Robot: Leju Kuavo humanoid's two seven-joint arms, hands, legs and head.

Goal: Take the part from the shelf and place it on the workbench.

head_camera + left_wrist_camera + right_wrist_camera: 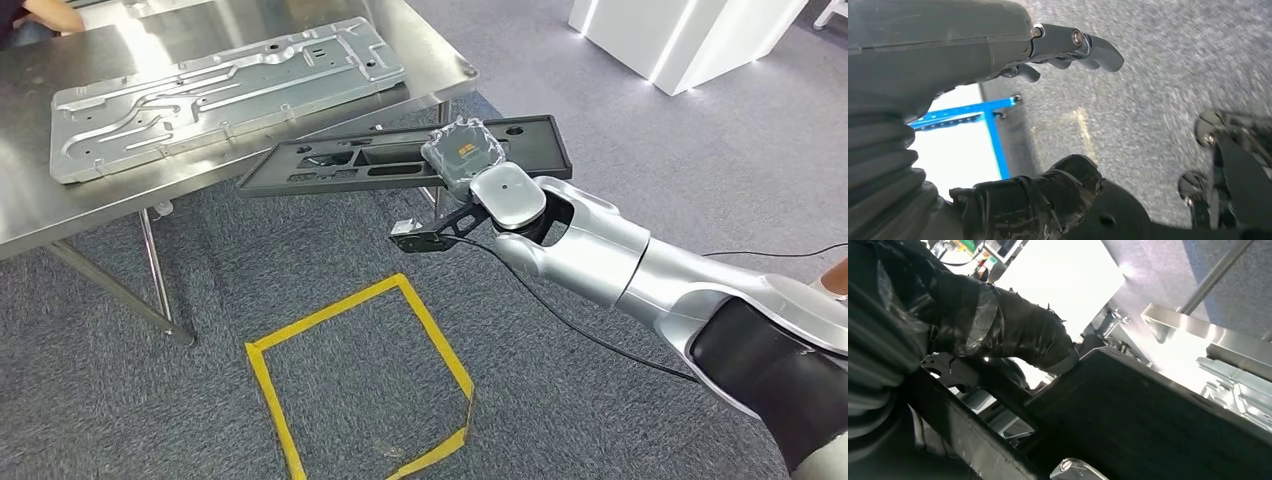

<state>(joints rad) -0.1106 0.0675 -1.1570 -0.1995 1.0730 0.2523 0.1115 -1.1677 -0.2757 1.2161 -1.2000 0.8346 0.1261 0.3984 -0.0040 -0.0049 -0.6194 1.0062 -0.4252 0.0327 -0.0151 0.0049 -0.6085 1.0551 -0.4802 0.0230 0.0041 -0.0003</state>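
Right hand clamped the black part near one end — held level beside the workbench for placement; left hand fingers apart, holding nothing

Long flat black part with cut-out slots, held level in the air by the right hand. Far end just beside the steel workbench's near edge, off its top.

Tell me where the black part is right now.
In the head view, the black part is held by the right robot hand above the carpet, just off the metal table's near edge.
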